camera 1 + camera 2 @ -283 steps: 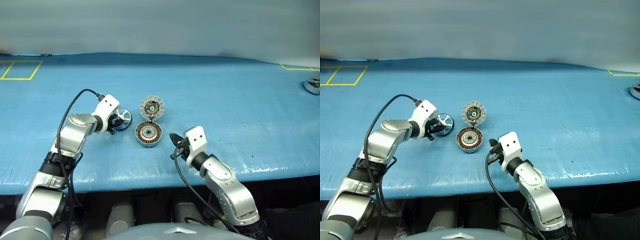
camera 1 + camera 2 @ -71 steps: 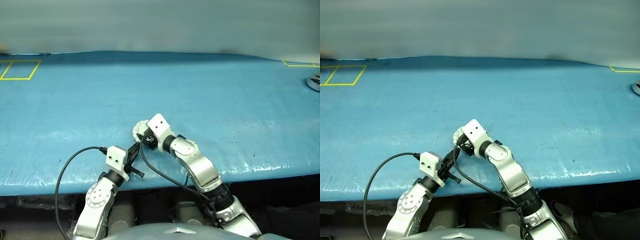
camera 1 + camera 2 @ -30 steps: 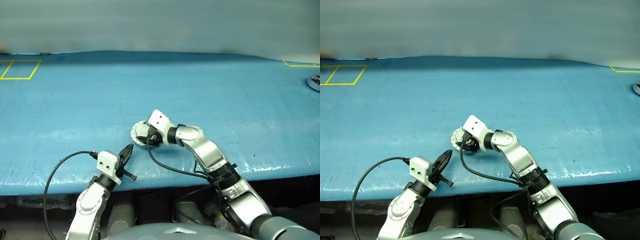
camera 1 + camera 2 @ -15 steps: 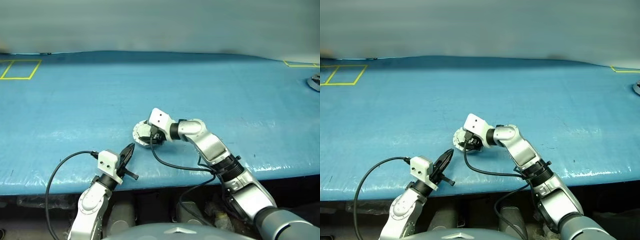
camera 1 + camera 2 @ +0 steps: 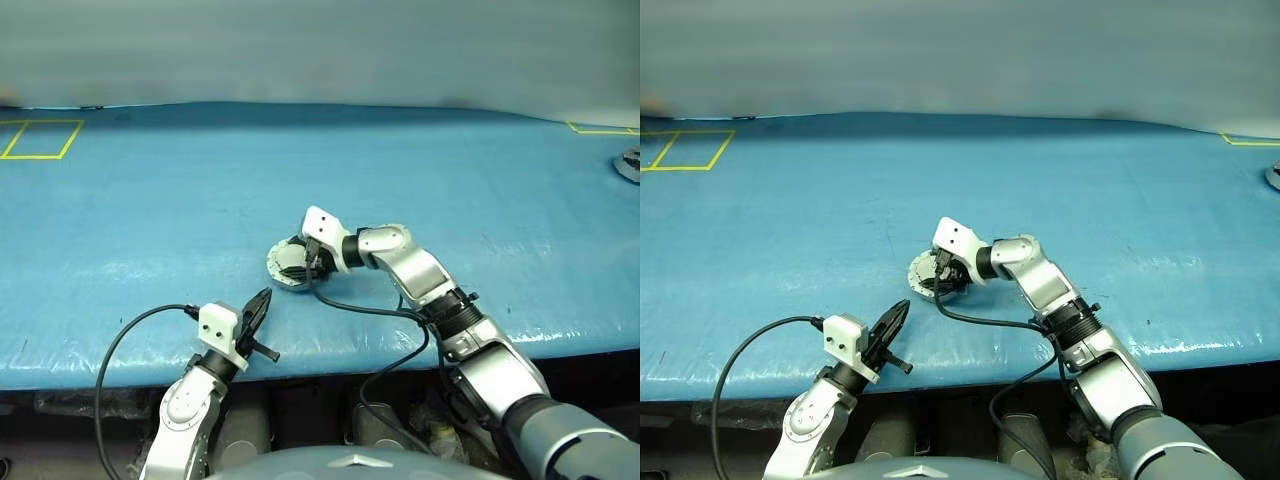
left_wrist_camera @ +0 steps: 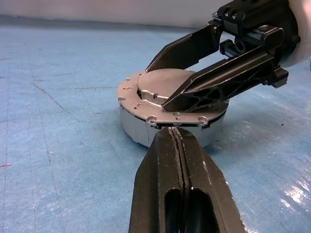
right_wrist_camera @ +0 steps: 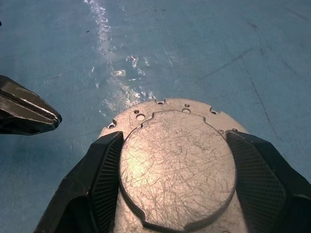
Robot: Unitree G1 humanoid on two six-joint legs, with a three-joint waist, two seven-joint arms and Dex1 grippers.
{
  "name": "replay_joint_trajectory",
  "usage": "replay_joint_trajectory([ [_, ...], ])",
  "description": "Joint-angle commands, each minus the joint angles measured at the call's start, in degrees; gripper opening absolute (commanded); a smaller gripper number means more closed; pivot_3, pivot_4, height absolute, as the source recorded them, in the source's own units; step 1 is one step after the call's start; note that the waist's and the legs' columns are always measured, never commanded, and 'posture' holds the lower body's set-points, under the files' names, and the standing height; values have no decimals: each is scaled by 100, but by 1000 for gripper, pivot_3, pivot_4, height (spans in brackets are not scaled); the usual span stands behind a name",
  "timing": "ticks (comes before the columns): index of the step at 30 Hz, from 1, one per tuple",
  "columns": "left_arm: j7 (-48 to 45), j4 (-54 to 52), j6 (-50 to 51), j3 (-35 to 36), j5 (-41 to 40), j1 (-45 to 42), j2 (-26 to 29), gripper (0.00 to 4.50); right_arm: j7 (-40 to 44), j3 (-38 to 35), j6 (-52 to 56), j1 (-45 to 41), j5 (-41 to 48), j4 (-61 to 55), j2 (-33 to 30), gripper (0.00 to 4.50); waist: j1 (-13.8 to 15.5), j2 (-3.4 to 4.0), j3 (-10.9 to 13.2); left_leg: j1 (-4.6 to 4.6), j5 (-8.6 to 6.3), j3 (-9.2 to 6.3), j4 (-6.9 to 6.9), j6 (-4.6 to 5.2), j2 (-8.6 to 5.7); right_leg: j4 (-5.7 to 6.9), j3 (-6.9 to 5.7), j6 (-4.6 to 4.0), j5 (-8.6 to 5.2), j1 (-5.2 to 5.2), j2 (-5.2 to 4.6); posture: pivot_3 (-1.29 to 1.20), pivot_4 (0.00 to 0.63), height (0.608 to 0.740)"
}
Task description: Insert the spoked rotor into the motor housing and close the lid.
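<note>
From the head views, the motor housing (image 5: 288,266) is seen on the blue counter (image 5: 480,190), lid (image 6: 167,87) shut on top. The right end effector (image 5: 300,266) is spread over it. The left end effector (image 5: 896,318) is held near the counter's front edge, fingers pressed together.

In the left wrist view, the closed fingertips point at the housing wall.

In the right wrist view, the lid's raised centre is flanked by two parted fingers (image 7: 104,170); contact cannot be told.
</note>
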Motion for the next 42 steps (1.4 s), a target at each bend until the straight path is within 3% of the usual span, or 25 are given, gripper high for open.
replay_joint_trajectory([
  [1, -22, -73, -128, -23, -34, 6, -13, 0, 117, -121, -51, -148, 21, 34, -26, 3036, -1, 0, 0, 0, 0, 0, 0, 0, 0, 0, 0, 0, 0, 0, 0, 0, 150, 740],
  [18, -7, -46, -129, -108, -27, -48, -29, 0, 353, -108, -937, -331, -259, 694, -26, 3036, -3, 0, 0, -4, 0, 3, -1, 0, 0, 0, 2, 0, 0, 4, 0, 0, 150, 740],
  [42, -65, -44, -46, -97, -50, -121, 22, 0, 226, -531, -470, 180, 247, 275, 326, 3036, -19, 1, 0, 5, -1, 2, -8, -1, 0, 1, 4, -3, -1, 2, -4, 0, 150, 740],
])
